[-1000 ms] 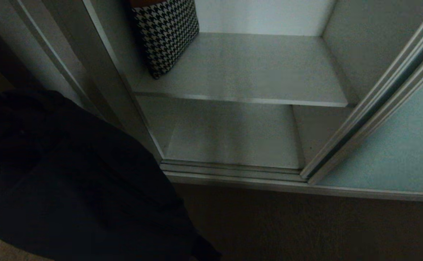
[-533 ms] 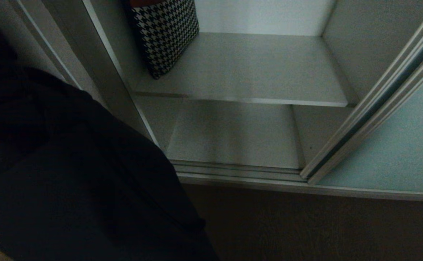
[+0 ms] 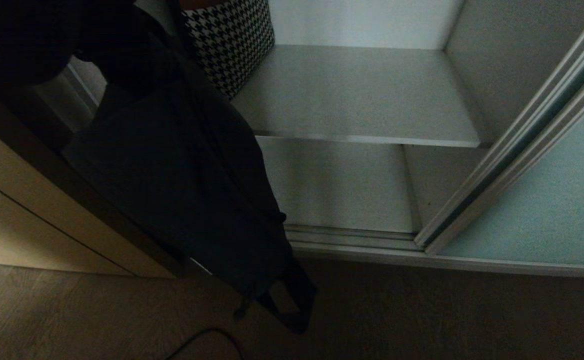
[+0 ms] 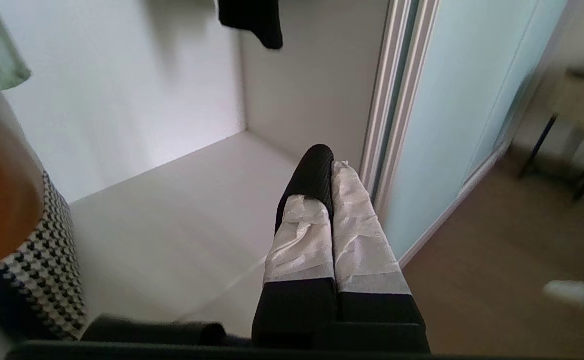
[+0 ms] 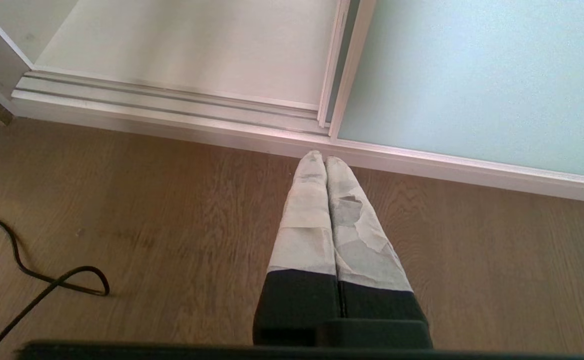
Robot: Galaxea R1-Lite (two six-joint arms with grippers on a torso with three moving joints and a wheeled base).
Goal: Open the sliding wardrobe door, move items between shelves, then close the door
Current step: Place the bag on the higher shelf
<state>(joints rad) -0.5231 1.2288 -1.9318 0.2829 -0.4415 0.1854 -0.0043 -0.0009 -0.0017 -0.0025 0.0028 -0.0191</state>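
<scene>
The head view shows us the wardrobe standing open, its sliding wardrobe door [image 3: 547,200], a frosted pale teal panel in a slim silver frame, pushed to the right of the opening. Taking that door as our landmark, we see two shelves [image 3: 362,95] to its left, an upper board and a lower one just below it, both bare across most of their width. A houndstooth bag [image 3: 231,40] stands at the far end of the upper shelf from the door. A black fabric bundle [image 3: 181,175] hangs in front of the side of the opening away from the door, covering that end of both shelves; its thin straps [image 3: 292,305] dangle down over the wooden floor [image 3: 422,315]. We cannot see what carries the bundle. A beige wooden cabinet front [image 3: 16,210] lies beyond the bundle, farthest from the door.

In the left wrist view we find the left claw [image 4: 329,162] pressed fully together, its taped fingers [image 4: 357,235] empty, held above the upper shelf just beside the door's frame. In the right wrist view the right claw [image 5: 324,159] is likewise pressed together and empty, hanging over the floor near the door's bottom track, with a black cable [image 5: 46,285] lying on the floor well apart from the door.
</scene>
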